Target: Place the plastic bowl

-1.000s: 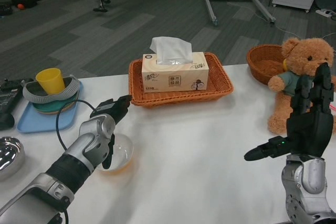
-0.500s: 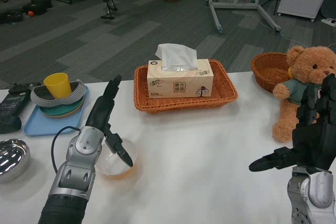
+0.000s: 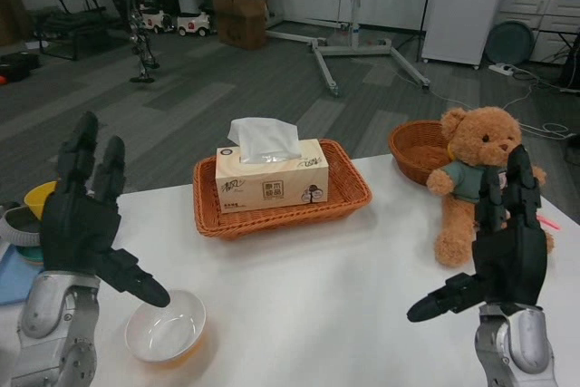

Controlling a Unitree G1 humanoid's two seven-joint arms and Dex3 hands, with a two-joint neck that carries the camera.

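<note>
Translucent white plastic bowl [image 3: 166, 337] sits free on the tabletop [image 3: 317, 287]; my left hand [image 3: 83, 224] and right hand [image 3: 507, 246] stand upright, fingers spread, holding nothing.

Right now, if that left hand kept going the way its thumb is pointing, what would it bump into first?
Probably the plastic bowl: the left hand is raised and open, its thumb aimed down-right just above the bowl's far rim. Depth is hard to judge.

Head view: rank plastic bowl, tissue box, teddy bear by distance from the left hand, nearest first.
1. Plastic bowl: on the table just right of and below the left hand, under its lowest finger.
2. Tissue box: in the wicker tray at table centre, farther back.
3. Teddy bear: far right side, beside the right hand.
</note>
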